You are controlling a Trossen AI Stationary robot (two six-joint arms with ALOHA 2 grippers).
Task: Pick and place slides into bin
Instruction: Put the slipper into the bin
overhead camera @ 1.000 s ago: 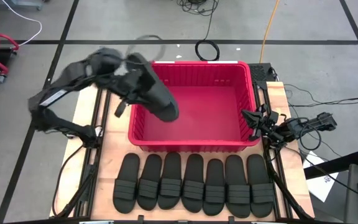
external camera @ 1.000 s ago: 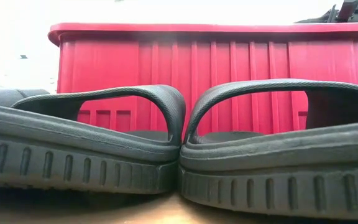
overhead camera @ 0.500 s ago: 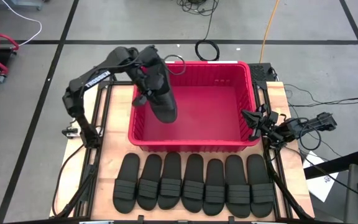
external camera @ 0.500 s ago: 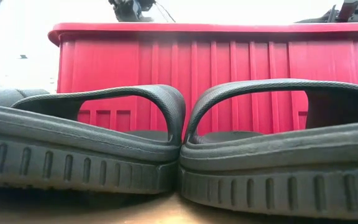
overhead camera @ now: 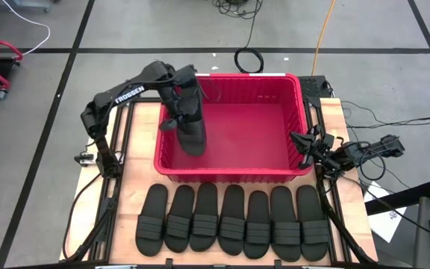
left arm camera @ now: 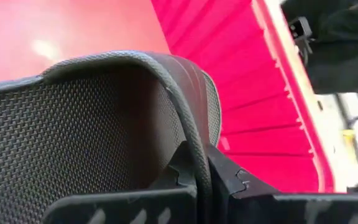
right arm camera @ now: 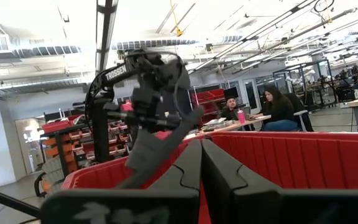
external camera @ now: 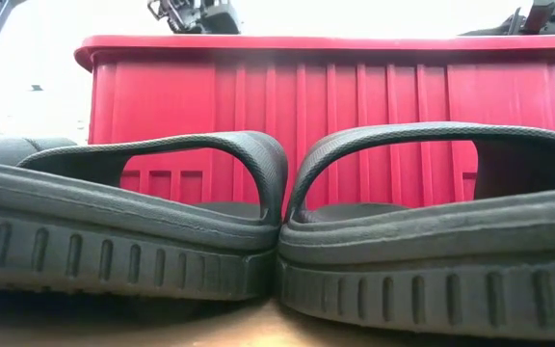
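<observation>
A slide (overhead camera: 191,127) is held by the left gripper (overhead camera: 179,101) above the left part of the bin (overhead camera: 297,97), hanging steeply with its lower end down inside the bin near the left wall. In the left wrist view the gripper's fingers (left arm camera: 185,180) are seen clenched on the slide's strap edge, with the bin's red floor and ribbed wall behind. The left arm is reached over the bin's far left corner.

The bin is set on the far half of the tabletop (overhead camera: 136,179), centred between the side edges. Apart from the held slide, only its red floor is seen inside it.

Seven more slides (overhead camera: 232,219) are laid side by side in a row along the near edge of the tabletop, just in front of the bin's near wall, each touching or nearly touching its neighbour. Two of them (external camera: 277,241) fill the low view, side by side.

The right gripper (overhead camera: 298,140) is parked at the bin's right wall near its near right corner, its fingers (right arm camera: 219,180) pressed together on nothing.
</observation>
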